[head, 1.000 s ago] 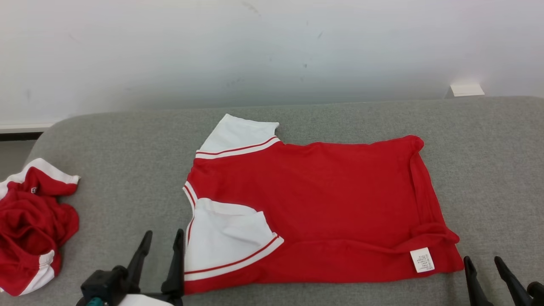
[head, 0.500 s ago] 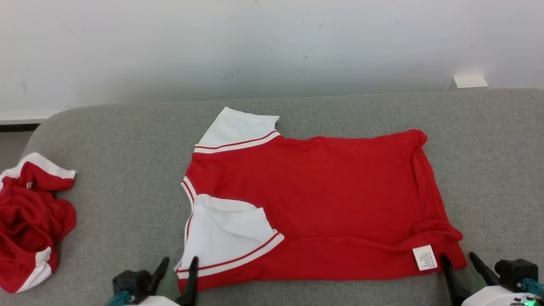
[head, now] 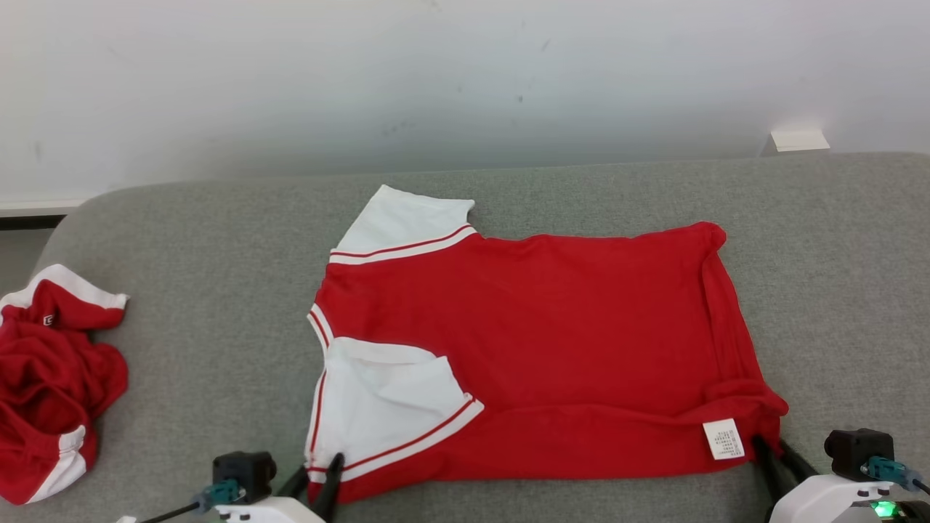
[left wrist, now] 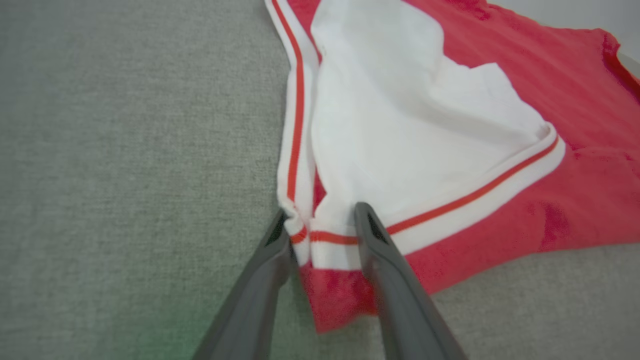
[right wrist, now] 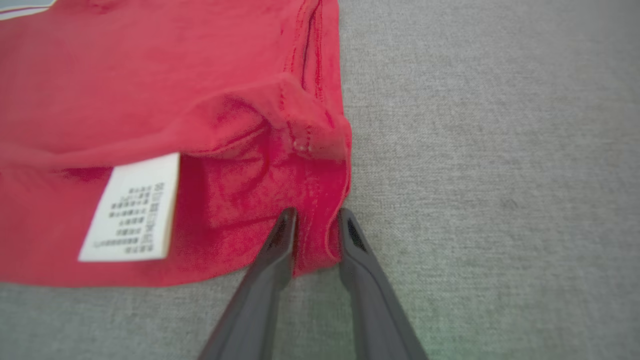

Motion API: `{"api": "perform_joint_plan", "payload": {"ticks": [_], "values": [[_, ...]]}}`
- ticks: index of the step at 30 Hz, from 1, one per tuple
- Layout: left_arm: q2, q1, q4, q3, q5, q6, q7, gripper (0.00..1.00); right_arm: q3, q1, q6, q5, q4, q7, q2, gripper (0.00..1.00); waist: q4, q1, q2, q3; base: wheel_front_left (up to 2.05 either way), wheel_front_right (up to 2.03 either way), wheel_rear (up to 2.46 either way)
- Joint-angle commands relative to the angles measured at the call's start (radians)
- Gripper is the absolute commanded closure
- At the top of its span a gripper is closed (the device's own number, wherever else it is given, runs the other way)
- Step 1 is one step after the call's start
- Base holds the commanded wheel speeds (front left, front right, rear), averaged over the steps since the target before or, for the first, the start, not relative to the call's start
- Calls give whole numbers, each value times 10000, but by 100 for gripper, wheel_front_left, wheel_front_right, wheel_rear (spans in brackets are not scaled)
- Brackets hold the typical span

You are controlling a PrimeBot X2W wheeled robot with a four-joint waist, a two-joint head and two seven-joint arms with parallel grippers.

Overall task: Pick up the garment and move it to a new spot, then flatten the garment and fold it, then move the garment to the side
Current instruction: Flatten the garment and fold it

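Red T-shirt [head: 552, 327] with white sleeves lies roughly flat on the grey cushion [head: 182, 240], near its front edge. My right jaws are closing on the hem corner beside the care label [head: 723, 439]. My left jaws, half-narrowed, straddle the sleeve corner, grip uncertain.

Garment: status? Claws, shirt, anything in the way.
Left claw astride near-left corner, right claw astride near-right hem corner; cloth between the jaws, grip unconfirmed. Garment roughly flat, near sleeve turned in. Crumpled red shirt far left, apart.
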Motion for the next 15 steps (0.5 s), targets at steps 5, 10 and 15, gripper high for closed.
{"api": "perform_joint_plan", "payload": {"ticks": [5, 10, 15], "values": [[270, 127, -369, 74, -228, 6, 321, 100, 107, -129, -8, 319, 228, -158, -190, 100, 85, 0, 0, -105, 0, 0, 0], [511, 217, -1056, 168, -358, 35, 619, 100, 123, -14, -8, 808, -164, -72, -301, 100, 158, 0, 0, -197, 0, 0, 0], [896, 697, -2054, 187, -554, 122, 1477, 100, 285, 601, -8, 1738, -1278, 465, -607, 100, 184, 0, 0, -336, 0, 0, 0]]}}
